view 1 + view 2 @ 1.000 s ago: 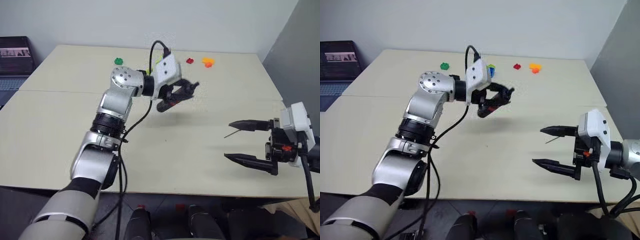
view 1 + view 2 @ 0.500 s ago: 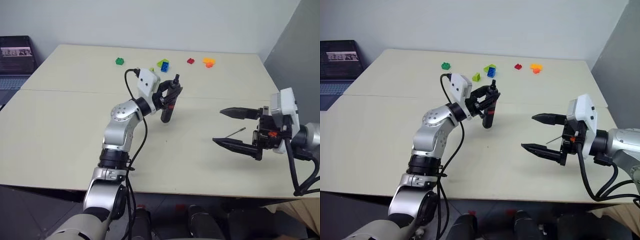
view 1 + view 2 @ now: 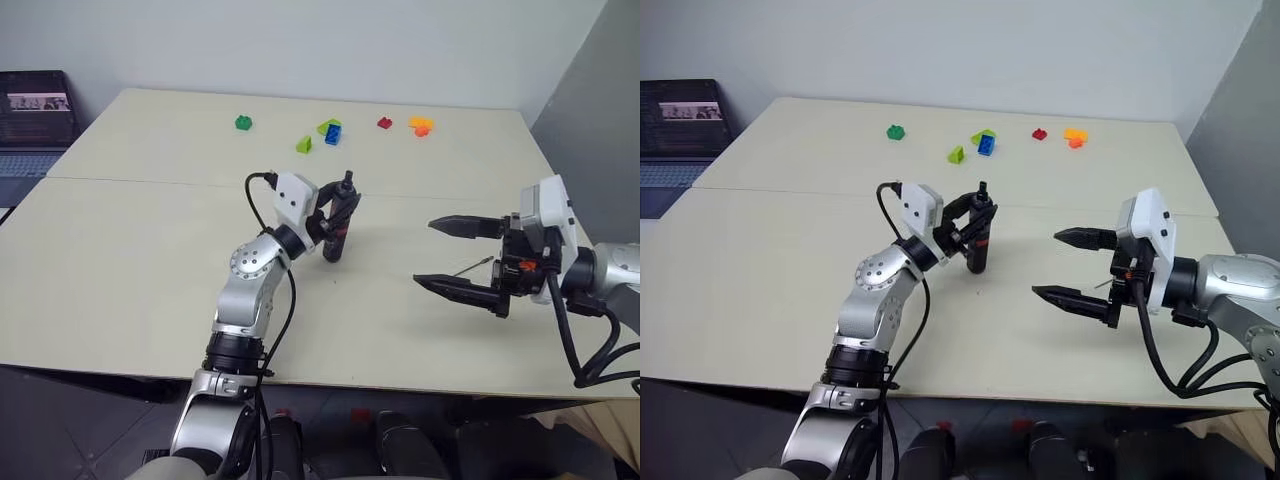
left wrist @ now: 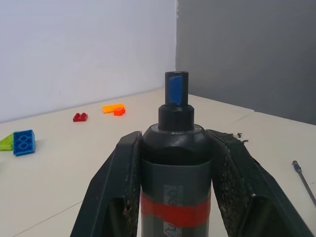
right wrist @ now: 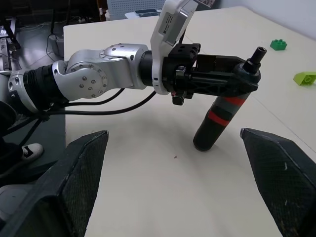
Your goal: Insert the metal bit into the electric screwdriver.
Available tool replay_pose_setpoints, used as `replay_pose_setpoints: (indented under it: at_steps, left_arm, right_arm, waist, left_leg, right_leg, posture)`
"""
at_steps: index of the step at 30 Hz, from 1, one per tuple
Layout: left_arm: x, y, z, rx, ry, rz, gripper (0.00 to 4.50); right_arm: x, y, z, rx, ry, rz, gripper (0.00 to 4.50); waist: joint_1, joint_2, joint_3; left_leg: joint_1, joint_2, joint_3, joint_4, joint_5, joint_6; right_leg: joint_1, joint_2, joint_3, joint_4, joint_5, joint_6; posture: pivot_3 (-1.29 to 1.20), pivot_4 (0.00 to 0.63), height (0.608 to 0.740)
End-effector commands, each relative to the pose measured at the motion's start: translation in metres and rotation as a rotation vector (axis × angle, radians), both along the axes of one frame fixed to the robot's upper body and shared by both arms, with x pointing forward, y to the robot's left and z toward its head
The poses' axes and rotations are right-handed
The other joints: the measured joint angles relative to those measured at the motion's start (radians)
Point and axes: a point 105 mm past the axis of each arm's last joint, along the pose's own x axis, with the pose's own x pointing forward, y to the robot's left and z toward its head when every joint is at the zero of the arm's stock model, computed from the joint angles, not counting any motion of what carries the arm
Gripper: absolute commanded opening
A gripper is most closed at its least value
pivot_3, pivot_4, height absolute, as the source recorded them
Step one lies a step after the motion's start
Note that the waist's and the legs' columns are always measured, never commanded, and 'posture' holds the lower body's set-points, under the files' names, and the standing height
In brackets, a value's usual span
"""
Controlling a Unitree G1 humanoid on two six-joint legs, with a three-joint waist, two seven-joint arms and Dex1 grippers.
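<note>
The electric screwdriver (image 3: 337, 228), black with a red band, is held nearly upright near the table's middle. Its lower end is in the air above the tabletop and its narrow tip (image 4: 176, 89) points up. My left gripper (image 3: 342, 204) is shut on its upper body, one finger (image 4: 118, 173) on each side. The metal bit (image 3: 473, 266), a thin dark rod, lies flat on the table to the right. My right gripper (image 3: 423, 251) hovers over it, open and holding nothing, its fingertips pointing toward the screwdriver (image 5: 224, 111). The bit (image 4: 303, 177) also shows in the left wrist view.
Small bricks lie along the far side of the table: green (image 3: 242, 122), lime (image 3: 305, 144), blue (image 3: 332, 132), red (image 3: 384, 122), orange (image 3: 418, 124). A laptop (image 3: 35, 110) sits beyond the table's left end. A grey wall stands close to the right edge.
My left arm has come down with the screwdriver, from tilted in the air to nearly upright, still above the tabletop. My right gripper, still open, has shifted a little toward the table's middle.
</note>
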Motion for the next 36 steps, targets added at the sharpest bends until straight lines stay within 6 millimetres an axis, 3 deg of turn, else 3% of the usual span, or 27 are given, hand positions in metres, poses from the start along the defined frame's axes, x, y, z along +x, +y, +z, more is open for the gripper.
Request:
replay_pose_setpoints:
  at_steps: [1, 12, 18, 21, 29, 36]
  left_arm:
    - [-0.008, 0.003, 0.004, 0.01, -0.04, 0.005, 1.64]
    - [-0.025, 0.026, 0.002, 0.015, 0.002, 0.037, 1.64]
    - [-0.023, 0.024, 0.008, 0.01, -0.01, 0.044, 1.64]
    - [-0.023, 0.02, 0.01, 0.01, -0.014, 0.03, 1.64]
    - [-0.023, 0.013, 0.01, 0.025, -0.037, 0.015, 1.64]
    - [-0.025, 0.015, 0.007, 0.017, -0.039, 0.045, 1.64]
  right_arm:
    - [-0.003, 0.002, 0.007, -0.007, -0.035, 0.021, 4.5]
    - [-0.001, -0.001, 0.003, -0.028, -0.027, 0.02, 4.5]
    - [0.013, -0.013, 0.0, -0.104, -0.073, -0.014, 4.5]
    - [0.033, -0.032, -0.006, -0.26, -0.135, -0.016, 4.5]
    - [0.081, -0.072, -0.043, -0.806, -0.122, 0.221, 4.5]
    - [0.119, -0.092, -0.069, -1.099, -0.043, 0.303, 4.5]
  waist:
    - [0.0, 0.0, 0.0]
    - [-0.003, 0.0, 0.0]
    - [-0.002, 0.0, 0.0]
    - [-0.005, 0.0, 0.0]
    - [-0.023, 0.001, 0.0]
    - [-0.027, 0.002, 0.001]
  left_leg:
    - [0.0, 0.0, 0.0, 0.0, 0.0, 0.0]
    - [0.001, 0.0, 0.0, 0.0, 0.0, 0.0]
    - [0.001, 0.0, 0.001, 0.001, 0.0, 0.0]
    - [0.001, 0.0, 0.001, 0.0, 0.0, 0.0]
    - [0.002, 0.0, 0.003, -0.001, 0.0, 0.0]
    - [0.002, 0.0, 0.003, -0.002, 0.0, 0.0]
  right_leg:
    - [0.0, 0.0, 0.0, 0.0, 0.0, 0.0]
    - [0.0, 0.0, 0.0, 0.0, -0.001, 0.001]
    - [0.0, 0.0, 0.001, 0.0, -0.003, 0.005]
    - [0.0, 0.0, 0.001, 0.0, -0.003, 0.005]
    - [0.0, 0.0, 0.001, -0.002, -0.003, 0.005]
    - [0.0, -0.001, 0.001, -0.003, 0.0, 0.0]
  posture:
    - [0.0, 0.15, 0.74]
    - [0.0, 0.15, 0.74]
    - [0.0, 0.15, 0.74]
    - [0.0, 0.15, 0.74]
    - [0.0, 0.15, 0.74]
    - [0.0, 0.15, 0.74]
